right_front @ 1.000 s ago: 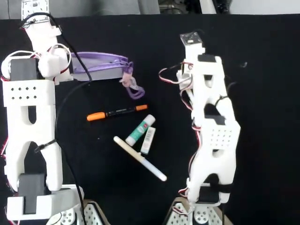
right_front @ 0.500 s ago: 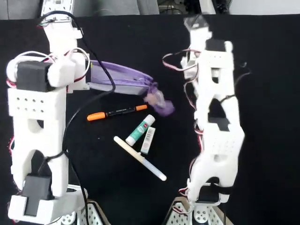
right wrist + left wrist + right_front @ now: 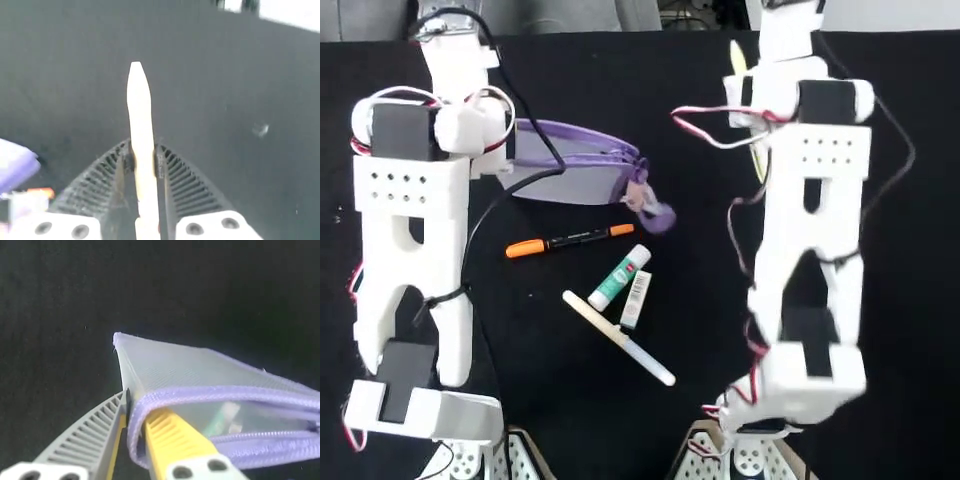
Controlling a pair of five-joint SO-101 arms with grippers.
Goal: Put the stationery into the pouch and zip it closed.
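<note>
Left fingers point(image 3: 150, 419) pinch one end of the purple pouch point(image 3: 575, 178), which sits at the far side of the desk point(image 3: 570, 80). Right fingers point(image 3: 161, 156) are clamped on a pale pen point(image 3: 139, 100). Orange marker point(image 3: 570, 240), glue stick point(image 3: 618, 277), small tube point(image 3: 636, 298) and white pen point(image 3: 618, 338) lie on the desk between the arms, near the pouch.

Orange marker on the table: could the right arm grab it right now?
Probably not yet. The right gripper is shut on a pale stick, so it has no free grip. The orange marker itself lies in the open, with nothing over it.
</note>
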